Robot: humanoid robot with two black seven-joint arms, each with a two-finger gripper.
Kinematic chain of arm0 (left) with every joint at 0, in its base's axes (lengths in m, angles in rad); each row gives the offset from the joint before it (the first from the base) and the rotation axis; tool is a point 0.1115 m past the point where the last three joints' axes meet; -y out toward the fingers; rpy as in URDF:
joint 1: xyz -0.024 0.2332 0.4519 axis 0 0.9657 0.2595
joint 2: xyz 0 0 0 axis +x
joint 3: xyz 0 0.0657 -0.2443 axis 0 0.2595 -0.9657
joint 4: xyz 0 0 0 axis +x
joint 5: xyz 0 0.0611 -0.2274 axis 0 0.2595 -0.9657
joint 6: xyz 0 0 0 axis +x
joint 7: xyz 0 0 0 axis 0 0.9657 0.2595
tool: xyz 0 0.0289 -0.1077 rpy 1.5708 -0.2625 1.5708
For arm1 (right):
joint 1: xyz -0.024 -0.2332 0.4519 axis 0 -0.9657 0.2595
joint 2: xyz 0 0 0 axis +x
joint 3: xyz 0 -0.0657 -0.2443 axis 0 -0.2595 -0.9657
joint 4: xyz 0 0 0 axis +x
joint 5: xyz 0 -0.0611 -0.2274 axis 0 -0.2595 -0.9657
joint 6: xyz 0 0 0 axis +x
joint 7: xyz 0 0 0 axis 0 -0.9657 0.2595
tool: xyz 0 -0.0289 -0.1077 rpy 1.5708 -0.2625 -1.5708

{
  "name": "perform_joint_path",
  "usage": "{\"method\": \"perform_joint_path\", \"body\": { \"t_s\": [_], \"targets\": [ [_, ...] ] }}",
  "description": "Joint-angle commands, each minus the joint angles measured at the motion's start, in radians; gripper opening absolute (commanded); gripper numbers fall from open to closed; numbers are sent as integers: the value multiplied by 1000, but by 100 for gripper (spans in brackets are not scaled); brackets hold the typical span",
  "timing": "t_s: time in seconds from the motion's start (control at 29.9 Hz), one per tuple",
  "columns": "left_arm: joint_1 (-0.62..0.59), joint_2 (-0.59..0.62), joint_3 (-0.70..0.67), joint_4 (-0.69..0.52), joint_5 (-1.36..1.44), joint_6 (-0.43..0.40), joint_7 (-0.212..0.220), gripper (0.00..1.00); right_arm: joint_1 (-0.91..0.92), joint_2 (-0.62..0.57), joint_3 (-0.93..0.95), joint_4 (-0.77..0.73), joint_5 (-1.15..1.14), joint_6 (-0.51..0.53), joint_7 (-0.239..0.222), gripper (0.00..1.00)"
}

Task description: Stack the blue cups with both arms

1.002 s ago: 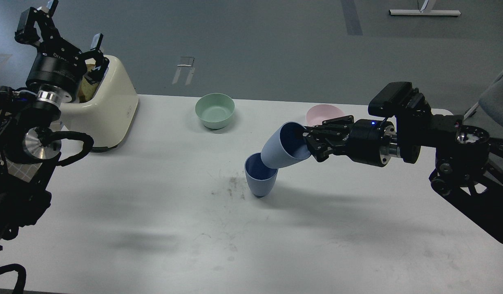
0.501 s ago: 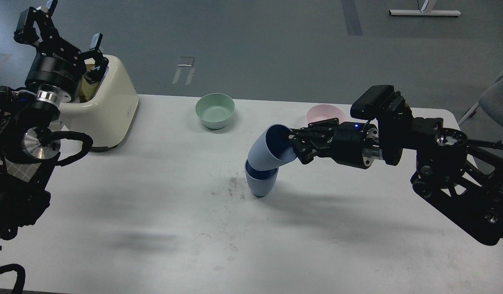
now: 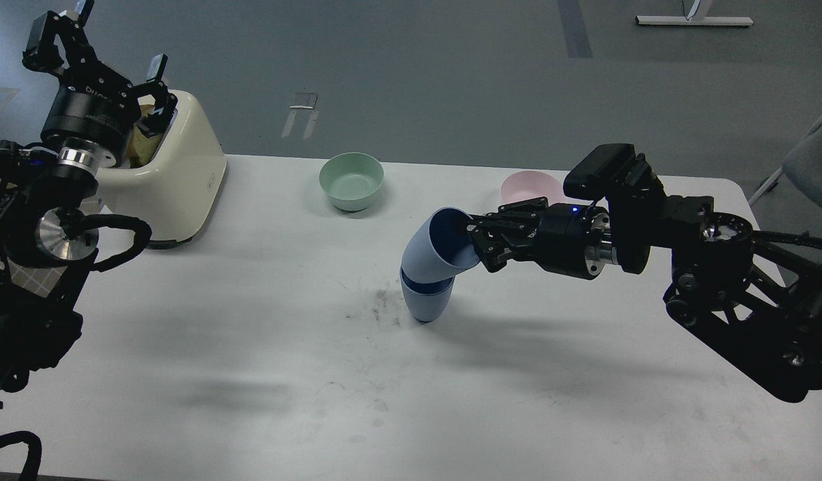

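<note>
**Obs:** Where did the cups sit when you logged it?

**Op:** My right gripper (image 3: pixel 479 246) was clamped on the rim of the paler periwinkle tapered plastic cup (image 3: pixel 429 248), one finger inside the mouth. That cup was tilted hard toward the gripper, its base entered into the darker slate-blue tapered plastic cup (image 3: pixel 425 300), which stood upright near mid-bench. Not seated square.

**Obs:** Risk?

**Op:** I judged the tilt the main one. Pushing down at that angle could wedge the upper cup against the lower rim and tip or skid the lower cup, since nothing was bracing it. My left gripper (image 3: pixel 93 63) was spread wide, holding nothing, raised over the cream plastic toaster-like appliance (image 3: pixel 183 167), well away. Letting go before righting the cup could let it topple out.

**Obs:** Room to work?

**Op:** Plenty. The white bench (image 3: pixel 250 347) lay bare around the cups on the near and left sides. The mint-green round bowl (image 3: pixel 351 180) and pink round bowl (image 3: pixel 527 184) sat toward the far edge, the pink one just behind my right wrist. All edges were well off from the stack.
</note>
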Motion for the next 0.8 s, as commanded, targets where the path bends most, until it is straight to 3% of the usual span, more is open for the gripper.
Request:
{"method": "perform_joint_path", "body": {
  "t_s": [0.0,0.63,0.77],
  "targets": [
    [0,0,0,1,0,0,-2,98,0,3,-2,0,0,0,0,13],
    [0,3,0,2,0,0,-2,98,-4,6,-2,4,2,0,-1,19],
    [0,3,-1,1,0,0,-2,97,-4,12,4,4,2,0,-1,35]
  ]
}}
